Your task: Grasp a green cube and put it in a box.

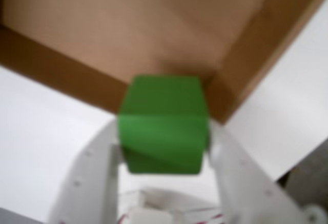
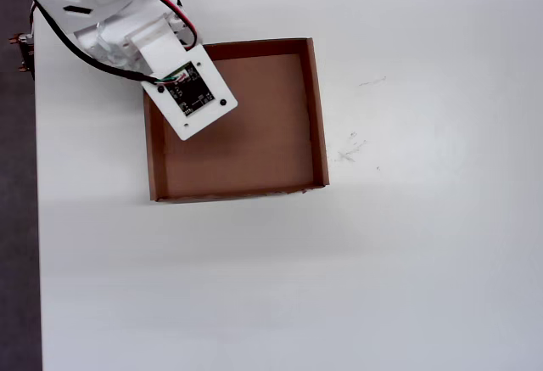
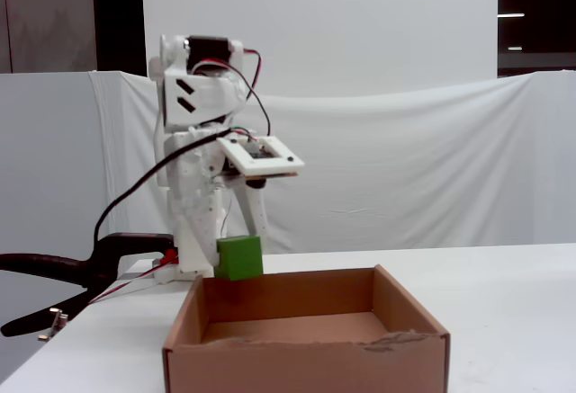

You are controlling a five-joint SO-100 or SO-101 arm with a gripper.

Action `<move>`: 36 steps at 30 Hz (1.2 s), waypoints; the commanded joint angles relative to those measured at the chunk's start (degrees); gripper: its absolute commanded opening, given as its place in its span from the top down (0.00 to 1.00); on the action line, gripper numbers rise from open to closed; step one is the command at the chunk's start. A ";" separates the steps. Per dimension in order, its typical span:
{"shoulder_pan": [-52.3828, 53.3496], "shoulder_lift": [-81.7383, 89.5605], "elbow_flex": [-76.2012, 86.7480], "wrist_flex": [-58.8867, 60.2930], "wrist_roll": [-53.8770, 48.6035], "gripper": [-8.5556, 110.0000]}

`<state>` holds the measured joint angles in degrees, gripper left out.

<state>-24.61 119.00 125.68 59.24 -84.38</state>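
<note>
The green cube (image 1: 163, 124) is held between the two white fingers of my gripper (image 1: 165, 147). In the fixed view the cube (image 3: 239, 257) hangs just above the box's far left wall, with the gripper (image 3: 236, 254) shut on it. The box (image 3: 306, 357) is a shallow brown cardboard tray with nothing inside it. In the overhead view the box (image 2: 316, 108) lies at upper middle, and the arm's wrist camera plate (image 2: 188, 92) covers its upper left corner and hides the cube. In the wrist view the box's corner (image 1: 225, 88) lies just beyond the cube.
The white table (image 2: 339, 286) surrounds the box. The arm's base and a black clamp (image 3: 81, 272) stand at the table's left edge in the fixed view. A white cloth backdrop (image 3: 405, 168) hangs behind.
</note>
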 commanded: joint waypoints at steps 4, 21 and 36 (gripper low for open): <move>2.64 -4.22 -4.13 -4.04 -2.37 0.82; -0.09 -15.12 -10.28 -6.68 -2.64 0.82; -1.05 -17.67 -7.91 -8.79 -2.72 0.82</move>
<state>-25.05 101.16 118.04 51.24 -86.04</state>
